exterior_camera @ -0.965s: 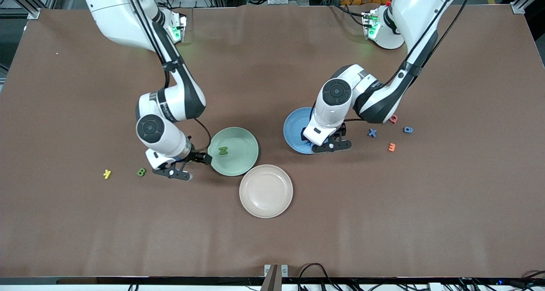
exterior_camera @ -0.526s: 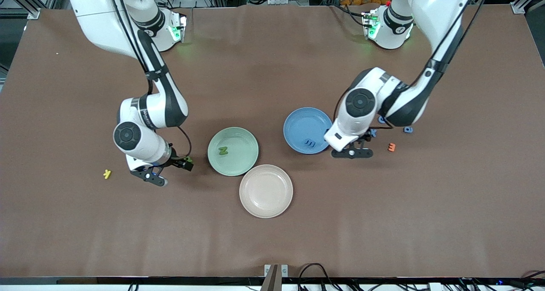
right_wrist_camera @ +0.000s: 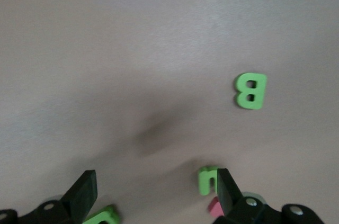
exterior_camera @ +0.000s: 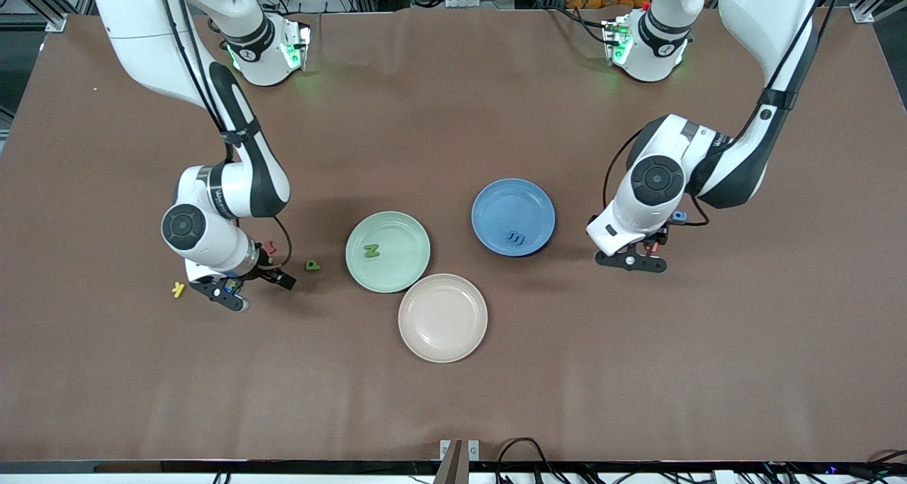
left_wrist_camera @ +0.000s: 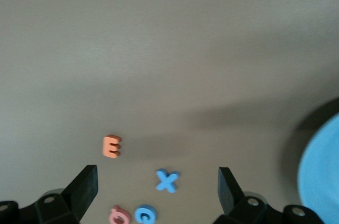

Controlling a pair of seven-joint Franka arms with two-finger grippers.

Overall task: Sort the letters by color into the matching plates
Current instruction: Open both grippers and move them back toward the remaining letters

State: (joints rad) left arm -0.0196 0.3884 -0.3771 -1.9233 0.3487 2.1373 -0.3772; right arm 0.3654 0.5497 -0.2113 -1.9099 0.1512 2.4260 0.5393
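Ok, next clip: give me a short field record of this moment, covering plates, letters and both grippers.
green plate: holds one green letter N
blue plate: holds one blue letter
beige-pink plate: nothing on it
left gripper: open, empty, over loose letters including blue X and orange E
right gripper: open, empty, over table near green B
loose green letter: on table beside green plate
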